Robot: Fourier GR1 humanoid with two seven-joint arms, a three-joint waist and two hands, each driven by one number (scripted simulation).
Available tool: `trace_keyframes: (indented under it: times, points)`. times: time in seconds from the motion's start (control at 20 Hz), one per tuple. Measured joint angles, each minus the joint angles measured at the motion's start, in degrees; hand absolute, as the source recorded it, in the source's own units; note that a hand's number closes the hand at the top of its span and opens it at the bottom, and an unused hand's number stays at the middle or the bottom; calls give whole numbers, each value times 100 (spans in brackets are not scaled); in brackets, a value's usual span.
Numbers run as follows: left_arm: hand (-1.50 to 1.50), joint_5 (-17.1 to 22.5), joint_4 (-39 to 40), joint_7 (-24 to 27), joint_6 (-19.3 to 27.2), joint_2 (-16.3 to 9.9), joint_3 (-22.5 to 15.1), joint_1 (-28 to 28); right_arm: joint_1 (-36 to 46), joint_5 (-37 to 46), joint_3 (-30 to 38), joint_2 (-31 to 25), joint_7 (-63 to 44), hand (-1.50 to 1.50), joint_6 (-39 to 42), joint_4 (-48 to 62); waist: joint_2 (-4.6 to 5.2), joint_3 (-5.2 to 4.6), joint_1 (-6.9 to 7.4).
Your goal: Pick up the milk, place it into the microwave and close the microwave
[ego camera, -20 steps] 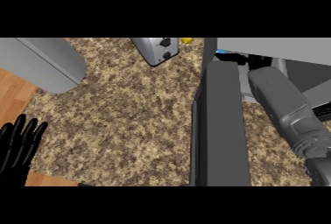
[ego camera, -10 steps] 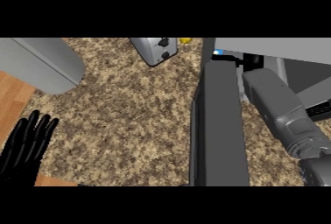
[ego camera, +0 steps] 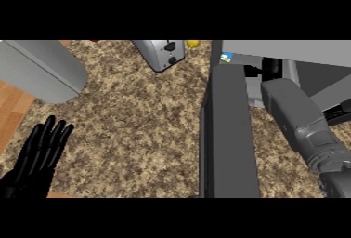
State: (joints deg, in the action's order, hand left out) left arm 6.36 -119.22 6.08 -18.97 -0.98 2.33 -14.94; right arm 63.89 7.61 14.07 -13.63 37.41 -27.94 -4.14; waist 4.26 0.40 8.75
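Observation:
The microwave (ego camera: pixel 288 50) stands at the upper right, and its dark grey door (ego camera: pixel 230 139) swings open toward me. Just inside the opening, only a white and blue corner of the milk (ego camera: pixel 226 57) shows. My right forearm reaches past the right side of the door into the microwave. Its black hand (ego camera: pixel 272 69) lies just right of the milk and is mostly hidden, so whether it holds the carton is unclear. Over the counter's lower left my left hand (ego camera: pixel 40 153) is open with straight fingers pointing up, holding nothing.
A silver toaster (ego camera: pixel 163 54) stands at the back centre with a small yellow object (ego camera: pixel 193 43) beside it. A large rounded grey object (ego camera: pixel 37 69) fills the upper left. The speckled counter (ego camera: pixel 130 121) ends at a wooden strip (ego camera: pixel 12 107) on the left.
My left hand has risen further into view from the lower left edge. The right forearm has shifted slightly left, staying inside the microwave's opening.

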Motion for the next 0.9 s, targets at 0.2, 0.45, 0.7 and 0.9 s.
trace_keyframes:
  times: [0.2, 0.45, 0.7, 0.9]
  points:
    - [-150, -66, -41, -21, 6, 38, -121, -44, -98, -13, 24, -127, 63, -150, 178, 3, -26, -1, -28]
    - [-150, -172, -24, 38, 95, 79, -308, -93, -270, -64, 77, -164, 244, -150, 563, -16, -69, -2, -102]
    - [-150, -276, -24, 88, 202, 91, -494, -148, -430, -131, 151, -86, 431, -150, 773, -47, -117, -6, -172]
    - [-150, -368, 64, 76, 282, 94, -621, -65, -583, -200, 227, -63, 584, -150, 941, -69, -138, -7, -254]
